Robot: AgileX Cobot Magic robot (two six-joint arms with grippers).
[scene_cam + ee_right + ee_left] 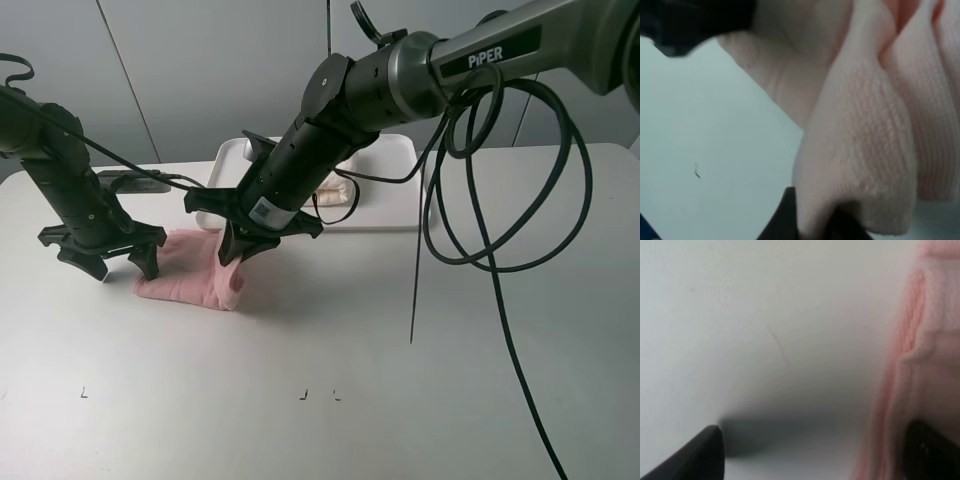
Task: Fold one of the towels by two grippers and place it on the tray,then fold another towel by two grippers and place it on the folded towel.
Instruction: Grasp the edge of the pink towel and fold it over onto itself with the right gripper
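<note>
A black cable (510,350) loops down from the right arm and trails over the white desk (420,400), clear of the work. At the back sits a white tray (392,205) holding a folded cream towel (338,190). The right arm reaches across the tray's front and hides part of it.

The pink towel (190,275) lies on the desk in front of the tray, rumpled, with soft ridges bunched toward its right end. The left pincer (120,268) is released, one finger on bare desk and the other at the towel's left edge. The right pincer (247,250) is shut, with a thick fold bulging between its fingers.
</note>
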